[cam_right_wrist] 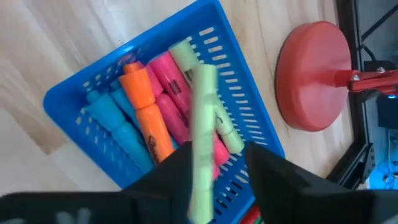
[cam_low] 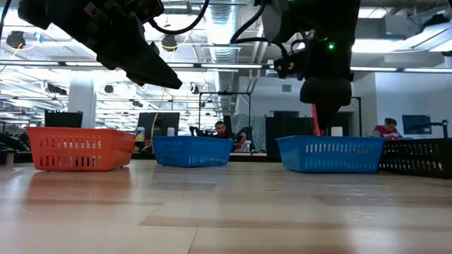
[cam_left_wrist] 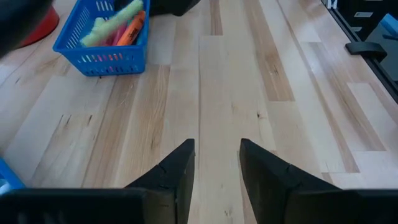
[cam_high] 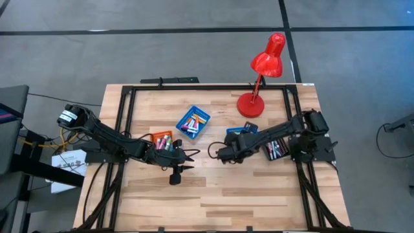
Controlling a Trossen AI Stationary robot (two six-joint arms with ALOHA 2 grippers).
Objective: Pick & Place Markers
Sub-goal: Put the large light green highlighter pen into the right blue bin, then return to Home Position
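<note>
**Right arm.** The right end effector [cam_right_wrist: 217, 155] is over the middle of the worktop [cam_left_wrist: 280, 93]. Its fingers stand apart, wider than the pale green marker [cam_right_wrist: 204, 93] that sits between them. The marker lies against one finger only and looks smeared, so I judge it to be at the point of release, not under a firm grip. Just beyond and below the fingertips is the blue tray [cam_right_wrist: 242, 93]. It holds orange, pink, light blue and pale green markers [cam_right_wrist: 149, 106]. A red lamp base [cam_right_wrist: 311, 74] stands beside the tray, to one side of the end effector.

**Left arm.** The left end effector [cam_left_wrist: 216, 155] waits above bare wood, close to the right one. Its fingers are spread and hold nothing. The same blue tray is well ahead of it and off to one side.

**Step in hand.** This is the placing step, with the green marker being delivered into the blue tray.

**Next move.** I cannot confirm that the marker is fully over the tray opening, so its landing needs checking. After that, the right end effector should lift away, fingers apart, and go for another marker. Other coloured markers lie in the orange tray [cam_high: 157, 136] behind the left end effector.
</note>
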